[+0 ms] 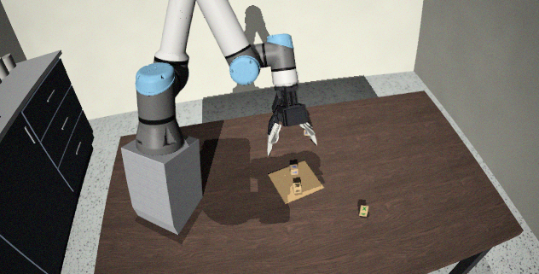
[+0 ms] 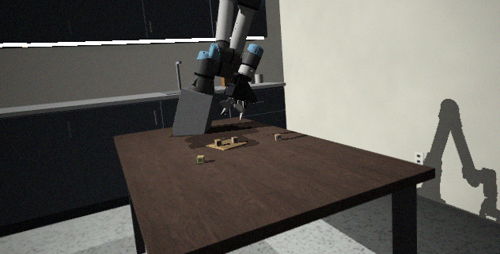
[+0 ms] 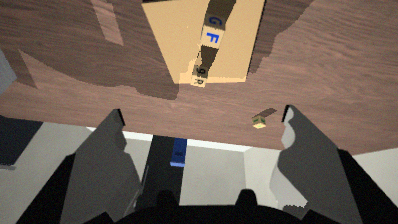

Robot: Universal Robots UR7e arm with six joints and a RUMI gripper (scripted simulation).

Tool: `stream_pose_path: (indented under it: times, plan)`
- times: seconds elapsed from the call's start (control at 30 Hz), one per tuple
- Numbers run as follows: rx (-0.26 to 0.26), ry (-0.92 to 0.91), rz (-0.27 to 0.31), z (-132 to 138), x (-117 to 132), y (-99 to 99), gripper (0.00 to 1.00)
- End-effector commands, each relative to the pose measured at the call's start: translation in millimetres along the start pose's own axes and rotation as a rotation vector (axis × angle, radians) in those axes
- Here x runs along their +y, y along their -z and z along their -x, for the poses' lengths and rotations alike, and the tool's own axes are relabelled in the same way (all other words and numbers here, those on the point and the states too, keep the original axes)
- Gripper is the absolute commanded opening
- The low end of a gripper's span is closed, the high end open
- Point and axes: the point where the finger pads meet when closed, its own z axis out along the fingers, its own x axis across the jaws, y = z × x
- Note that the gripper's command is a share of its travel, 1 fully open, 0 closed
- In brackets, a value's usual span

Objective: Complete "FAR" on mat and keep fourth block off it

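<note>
A tan mat [image 1: 295, 181] lies in the middle of the table and carries two letter blocks. One block [image 1: 294, 168] sits near the mat's far side and the other [image 1: 297, 188] near its middle. In the wrist view the block with a blue F on top [image 3: 212, 38] is on the mat, and the second block [image 3: 199, 75] stands at the mat's edge with its top letter unclear. A blue-lettered block [image 2: 278, 137] lies off the mat, partly hidden behind the fingers in the top view [image 1: 306, 131]. My gripper [image 1: 292, 148] hangs open and empty above the table beside the mat.
A block with a green X [image 1: 363, 210] lies off the mat toward the table's front; it also shows in the wrist view [image 3: 259, 121]. The robot's grey pedestal [image 1: 164, 183] stands on the table's left. A dark cabinet [image 1: 38, 141] is beyond the left edge.
</note>
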Motion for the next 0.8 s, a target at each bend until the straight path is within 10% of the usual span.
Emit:
stream_pose_path:
  times: [0.0, 0.77]
  plan:
    - [-0.001, -0.140, 0.005, -2.1, 1.7, -0.6, 1.00]
    - [0.000, -0.635, 0.005, -7.9, 10.3, -3.8, 1.00]
